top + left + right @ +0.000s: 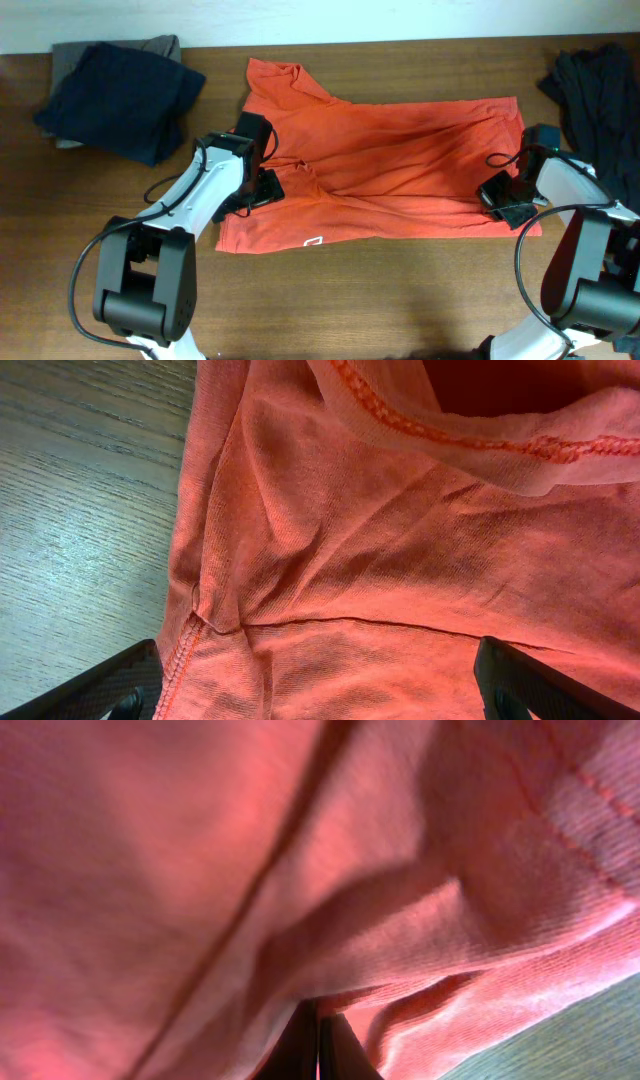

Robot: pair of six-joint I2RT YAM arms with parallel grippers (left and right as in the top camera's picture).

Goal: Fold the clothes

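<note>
From overhead, the red-orange short-sleeved cotton T-shirt (400,150) lies partly folded and creased across the middle of the brown wooden table (400,290). The left gripper (263,184) rests over its left part and the right gripper (505,205) at its lower right corner. A folded dark navy garment (120,95) sits at the far left and a dark crumpled heap (600,80) at the far right.

In the left wrist view, the black fingers (110,690) stand wide apart and released above creased fabric and a stitched hem.

In the right wrist view, the fingers (300,1045) are clenched together on a bunched fold of the shirt.
</note>
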